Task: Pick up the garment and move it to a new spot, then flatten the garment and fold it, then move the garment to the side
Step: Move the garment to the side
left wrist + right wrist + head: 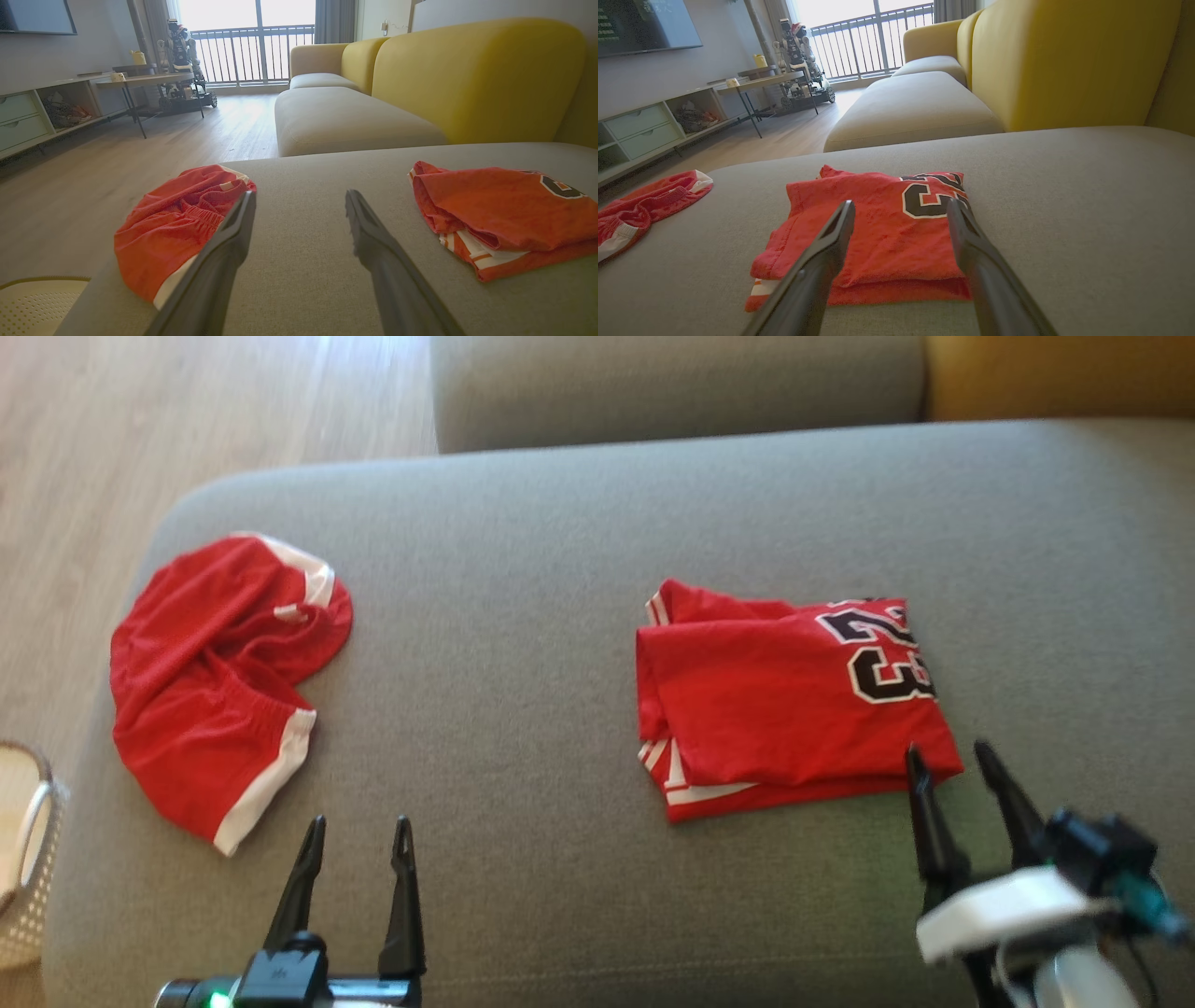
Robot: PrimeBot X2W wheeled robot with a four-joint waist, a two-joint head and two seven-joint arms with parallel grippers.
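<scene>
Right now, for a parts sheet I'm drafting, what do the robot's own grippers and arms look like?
The left gripper and right gripper each have two long dark fingers tapering to points. The left rises from a black base with a small green light. The right joins a white wrist housing, beside a black block with a teal connector and a pale forearm.

The jersey (747,709) is showing red with black, white-edged numerals; the shorts (196,681), red with white trim; the sofa (523,616), grey.
</scene>
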